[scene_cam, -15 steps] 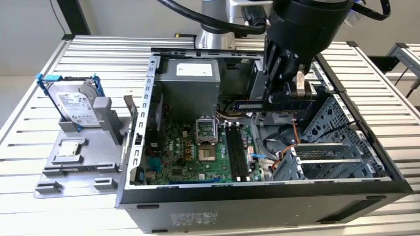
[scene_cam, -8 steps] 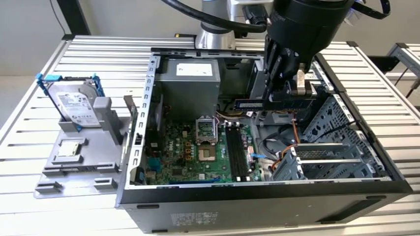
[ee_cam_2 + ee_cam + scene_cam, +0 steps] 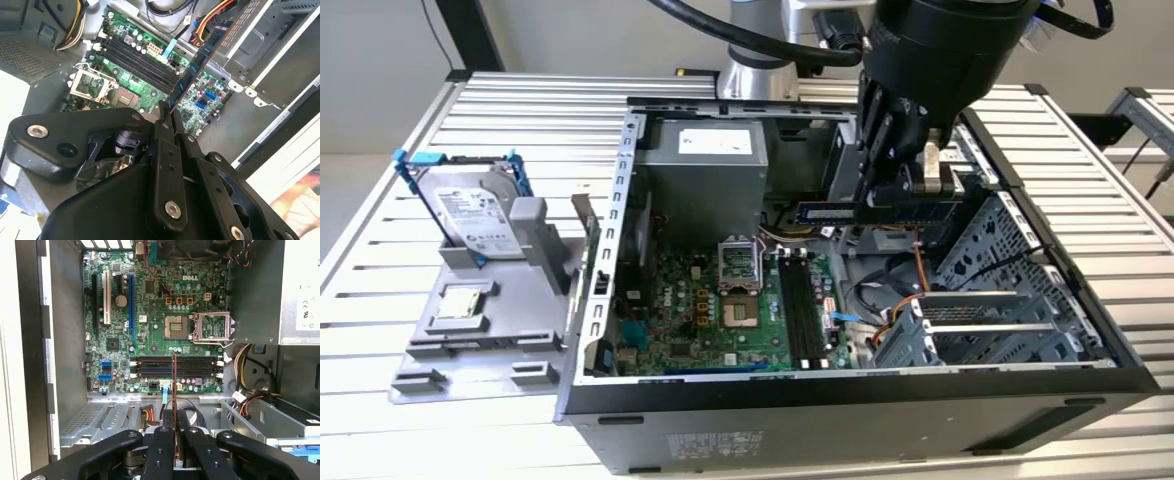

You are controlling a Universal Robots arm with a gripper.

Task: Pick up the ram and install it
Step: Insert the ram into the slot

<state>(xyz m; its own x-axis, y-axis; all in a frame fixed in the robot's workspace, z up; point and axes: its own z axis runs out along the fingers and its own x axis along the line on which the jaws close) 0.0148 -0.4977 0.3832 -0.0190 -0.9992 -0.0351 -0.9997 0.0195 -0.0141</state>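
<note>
My gripper [image 3: 903,196] hangs over the open computer case [image 3: 854,400], shut on the ram [image 3: 841,213]. The ram is a thin dark stick with a pale label, held level above the case's middle. In the first wrist view it shows edge-on, in the second at a slant, running out from between the black fingers: the ram [image 3: 200,62] [image 3: 174,390] and the gripper [image 3: 167,114] [image 3: 174,432]. Below it lie the long black memory sockets [image 3: 801,300] [image 3: 175,367] [image 3: 135,57] on the green motherboard [image 3: 700,335]. In the first wrist view the stick's edge crosses the sockets, still well above them.
A silver hard drive with blue rails [image 3: 474,215] stands on a grey fixture [image 3: 467,330] at the exterior view's left. Inside the case are the power supply [image 3: 707,150], the CPU socket [image 3: 736,262], a metal drive cage [image 3: 987,320] and loose cables [image 3: 894,300].
</note>
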